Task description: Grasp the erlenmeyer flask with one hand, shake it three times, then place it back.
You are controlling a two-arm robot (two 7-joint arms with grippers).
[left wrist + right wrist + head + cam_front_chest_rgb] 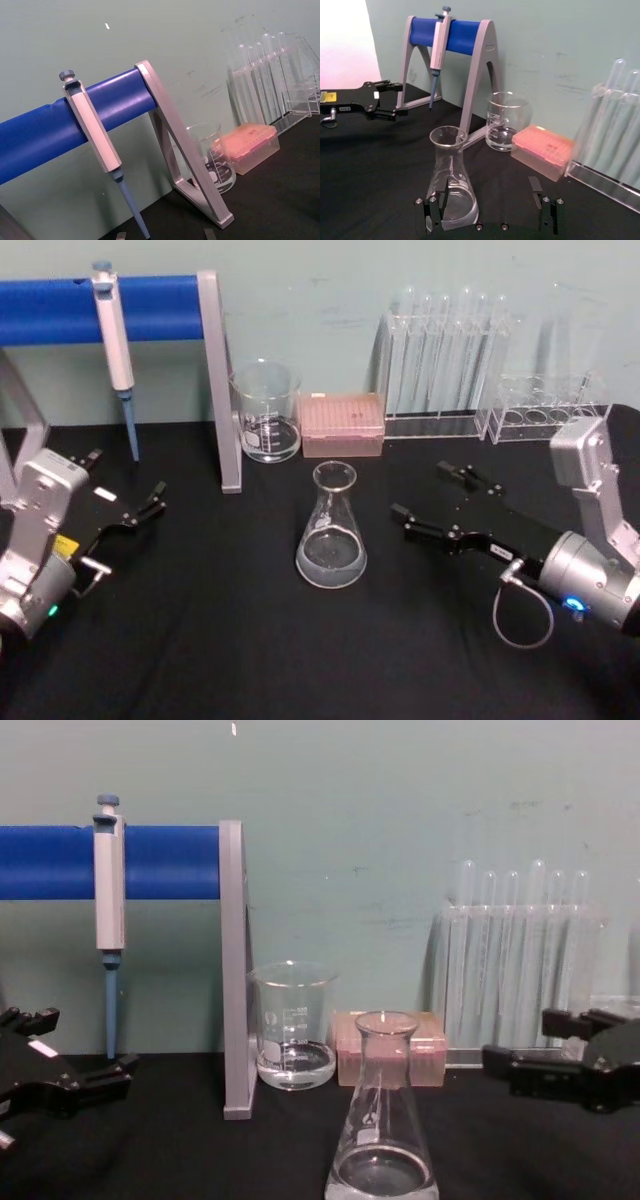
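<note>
The erlenmeyer flask (331, 530) stands upright on the black table (220, 640) near the middle, holding a little clear liquid. In the chest view the flask (383, 1135) is at the front centre. My right gripper (423, 493) hovers just right of the flask, open and pointed toward it, not touching. In the right wrist view the flask (451, 172) stands in front of one of that gripper's fingers (434, 207), outside the open gap of the right gripper (487, 200). My left gripper (125, 482) rests open at the far left, well away from the flask.
Behind the flask stand a glass beaker (267, 412) and a pink tip box (342, 424). A pipette (115, 350) hangs on the blue-barred stand (218, 380) at the back left. Test tube racks (445, 370) line the back right. The front of the table is bare black cloth.
</note>
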